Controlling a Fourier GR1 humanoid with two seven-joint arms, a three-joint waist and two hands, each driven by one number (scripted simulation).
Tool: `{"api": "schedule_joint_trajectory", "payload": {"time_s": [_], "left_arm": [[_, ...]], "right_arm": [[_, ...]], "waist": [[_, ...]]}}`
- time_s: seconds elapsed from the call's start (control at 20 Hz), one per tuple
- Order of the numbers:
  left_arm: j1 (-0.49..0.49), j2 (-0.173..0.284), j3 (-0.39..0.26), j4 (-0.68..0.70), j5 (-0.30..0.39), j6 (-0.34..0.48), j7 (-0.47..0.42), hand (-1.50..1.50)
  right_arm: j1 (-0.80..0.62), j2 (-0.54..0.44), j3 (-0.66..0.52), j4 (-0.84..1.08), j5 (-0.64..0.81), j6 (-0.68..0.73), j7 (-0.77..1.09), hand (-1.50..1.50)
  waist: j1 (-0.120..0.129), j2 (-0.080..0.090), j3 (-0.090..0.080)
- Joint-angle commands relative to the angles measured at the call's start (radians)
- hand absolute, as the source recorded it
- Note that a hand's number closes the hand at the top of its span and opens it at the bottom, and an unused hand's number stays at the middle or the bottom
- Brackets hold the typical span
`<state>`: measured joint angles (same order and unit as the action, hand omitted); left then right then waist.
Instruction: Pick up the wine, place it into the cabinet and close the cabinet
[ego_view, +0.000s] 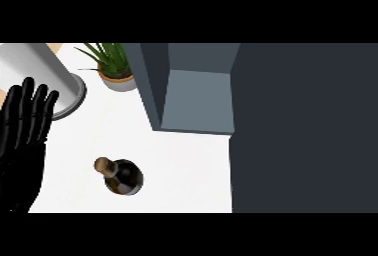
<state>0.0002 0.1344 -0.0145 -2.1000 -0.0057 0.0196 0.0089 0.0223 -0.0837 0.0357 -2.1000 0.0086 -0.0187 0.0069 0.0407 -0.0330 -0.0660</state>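
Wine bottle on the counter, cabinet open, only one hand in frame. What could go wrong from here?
1. The wine bottle stands upright with nothing holding it; a sideways nudge could tip it.
2. The cabinet opening looks narrow, so the bottle might clip its edge going in.
3. The open left hand rests near the potted plant and grey cylinder.

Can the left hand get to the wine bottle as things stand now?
Probably yes. The left hand rests open at the view's left edge, and only bare counter lies between it and the wine bottle, standing apart from the cabinet.
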Motion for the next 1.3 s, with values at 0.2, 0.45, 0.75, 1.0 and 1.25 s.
{"api": "schedule_joint_trajectory", "payload": {"time_s": [0.2,0.45,0.75,1.0,1.25], "left_arm": [[0.188,-0.130,-0.300,-0.089,-0.228,0.104,-0.065,-1.50],[0.265,-0.133,-0.512,-0.081,-0.047,0.259,0.007,-1.50],[0.292,-0.134,-0.709,-0.156,-0.182,0.388,0.069,-1.50],[0.216,-0.134,-0.880,-0.134,-0.317,0.559,0.138,-1.50],[0.180,-0.132,-0.983,-0.168,-0.431,0.684,0.245,-1.50]], "right_arm": [[0.075,-0.025,0.012,-0.072,-0.058,0.070,-0.019,-1.50],[0.130,-0.095,0.046,-0.149,-0.242,0.207,0.130,-1.50],[0.168,-0.159,-0.026,-0.337,-0.364,0.218,0.302,-1.50],[0.146,-0.103,0.049,-0.374,-0.282,0.168,0.348,-1.50],[0.134,-0.101,0.065,-0.371,-0.281,0.170,0.359,-1.50]], "waist": [[-0.040,0.028,0.067],[-0.045,0.028,0.066],[-0.044,0.030,0.066],[-0.043,0.031,0.066],[-0.044,0.029,0.067]]}}
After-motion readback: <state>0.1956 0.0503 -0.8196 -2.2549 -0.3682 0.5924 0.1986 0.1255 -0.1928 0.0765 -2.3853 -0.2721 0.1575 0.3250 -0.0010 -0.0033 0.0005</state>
